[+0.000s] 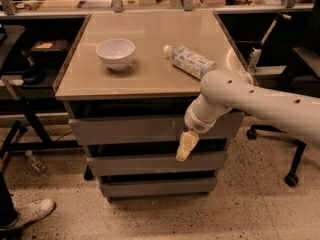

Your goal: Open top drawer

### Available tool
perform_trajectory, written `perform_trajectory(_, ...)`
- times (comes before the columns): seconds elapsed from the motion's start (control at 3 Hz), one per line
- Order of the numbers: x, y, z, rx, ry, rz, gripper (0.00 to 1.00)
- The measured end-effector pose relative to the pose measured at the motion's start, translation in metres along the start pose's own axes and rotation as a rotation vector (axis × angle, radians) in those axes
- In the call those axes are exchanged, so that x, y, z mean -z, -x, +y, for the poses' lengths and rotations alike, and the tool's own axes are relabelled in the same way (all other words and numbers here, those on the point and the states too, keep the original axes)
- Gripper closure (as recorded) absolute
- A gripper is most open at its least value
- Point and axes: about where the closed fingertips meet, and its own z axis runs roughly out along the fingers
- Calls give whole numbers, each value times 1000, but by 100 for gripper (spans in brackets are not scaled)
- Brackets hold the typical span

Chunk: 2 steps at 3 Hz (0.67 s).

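The top drawer (125, 129) is the wide grey front just under the tan tabletop (150, 64), with pale scratches right of centre. It sits flush with the two smaller drawer fronts (150, 163) below it. My gripper (183, 147) hangs from the white arm (250, 96), which comes in from the right. Its cream tip points down in front of the top drawer's lower edge, right of centre, over the dark gap above the middle drawer.
A white bowl (116, 53) and a plastic bottle (189, 60) lying on its side are on the tabletop. An office chair (295, 84) stands at the right. A person's shoe (30, 213) and a small bottle (36, 161) are on the floor at the left.
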Motion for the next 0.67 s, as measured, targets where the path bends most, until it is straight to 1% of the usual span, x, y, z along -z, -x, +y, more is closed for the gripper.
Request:
perform_trajectory(0.33,0,0,0,0,0,0,19)
perform_trajectory(0.67,0,0,0,0,0,0,41)
